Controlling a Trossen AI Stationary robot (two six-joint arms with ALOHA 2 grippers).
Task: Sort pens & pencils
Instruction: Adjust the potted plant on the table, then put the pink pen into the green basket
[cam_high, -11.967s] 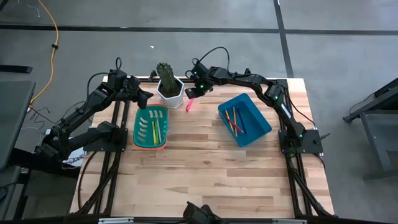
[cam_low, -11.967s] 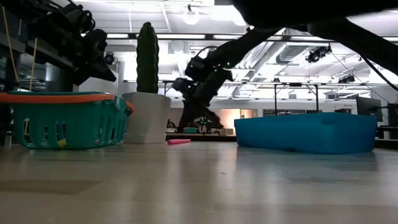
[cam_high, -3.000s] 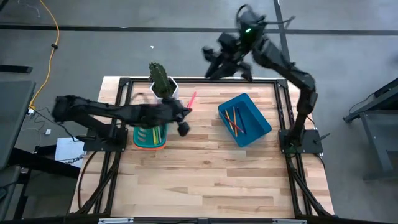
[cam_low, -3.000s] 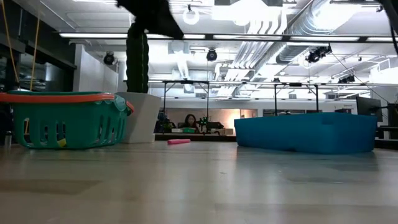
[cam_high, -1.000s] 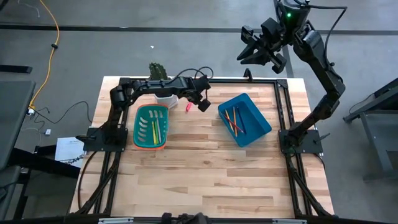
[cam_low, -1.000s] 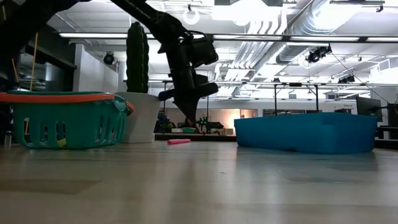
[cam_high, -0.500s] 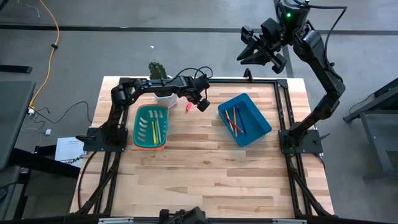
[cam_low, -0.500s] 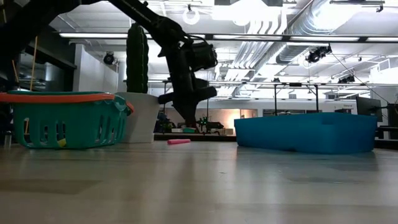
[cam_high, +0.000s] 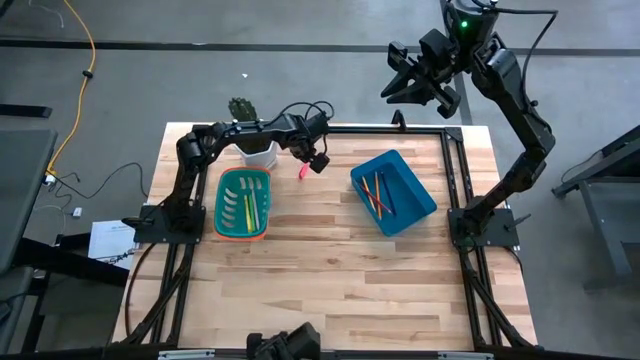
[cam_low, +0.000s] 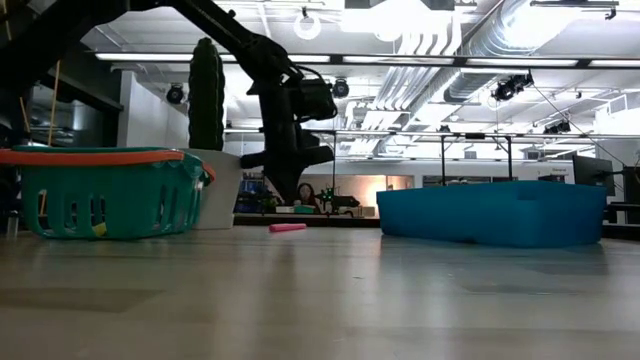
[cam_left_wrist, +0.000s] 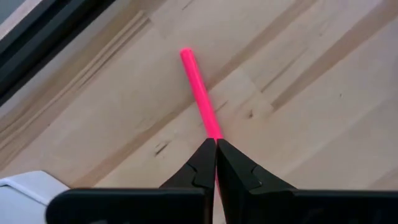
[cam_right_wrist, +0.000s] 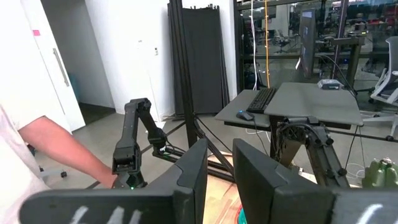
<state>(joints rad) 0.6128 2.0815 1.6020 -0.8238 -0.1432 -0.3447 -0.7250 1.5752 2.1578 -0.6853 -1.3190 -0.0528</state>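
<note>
Basket (cam_high: 226, 205), teal, at table left holding green and yellow pens (cam_high: 248, 208), then left gripper (cam_high: 316, 163) over hot pink pen (cam_high: 303, 171) on bare wood, fingers pressed together, empty; blue bin (cam_high: 410, 198) with pencils (cam_high: 377, 194); right gripper (cam_high: 400, 85) raised beyond table, parted, empty.

Both arms are matt black, built of jointed tubular links; thin black cables loop along the left arm (cam_high: 240, 133); a green light glows on the right arm (cam_high: 462, 24); dark wedge-shaped fingers (cam_left_wrist: 236, 169) taper to points.
</note>
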